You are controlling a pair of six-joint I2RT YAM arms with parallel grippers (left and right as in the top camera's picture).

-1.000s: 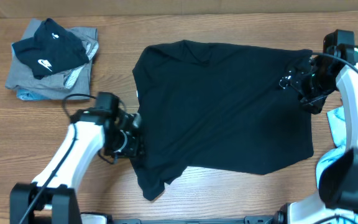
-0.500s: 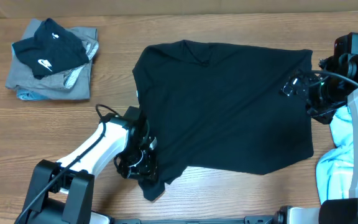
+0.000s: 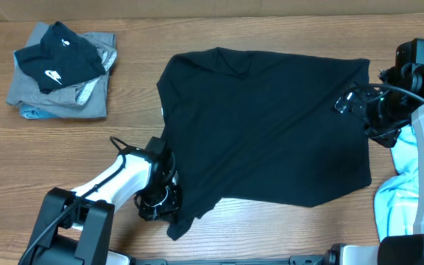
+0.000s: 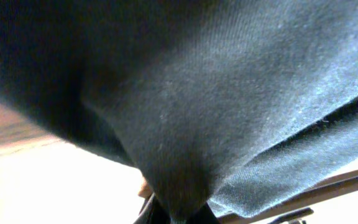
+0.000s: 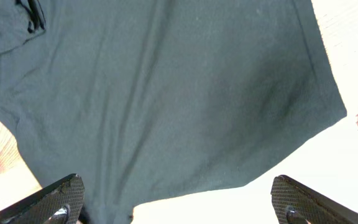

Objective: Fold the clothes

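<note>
T-shirt (image 3: 271,125): lying with long axis running left–right. Left gripper (image 3: 164,203) clamping its near-left corner; right gripper (image 3: 350,103) hovering, jaws apart, at the right edge.

- On the left gripper (image 3: 165,207), the fingertips lie buried under a corner of the T-shirt (image 3: 271,125) from overhead.
- In the left wrist view, blurred black cloth covers much of the picture; the dark shape at the bottom edge is probably the jaws.
- On the right gripper (image 5: 178,202), the fingers (image 5: 61,198) are cut by the lower edge.
- A light blue cloth (image 3: 402,188) runs off the right edge.
</note>
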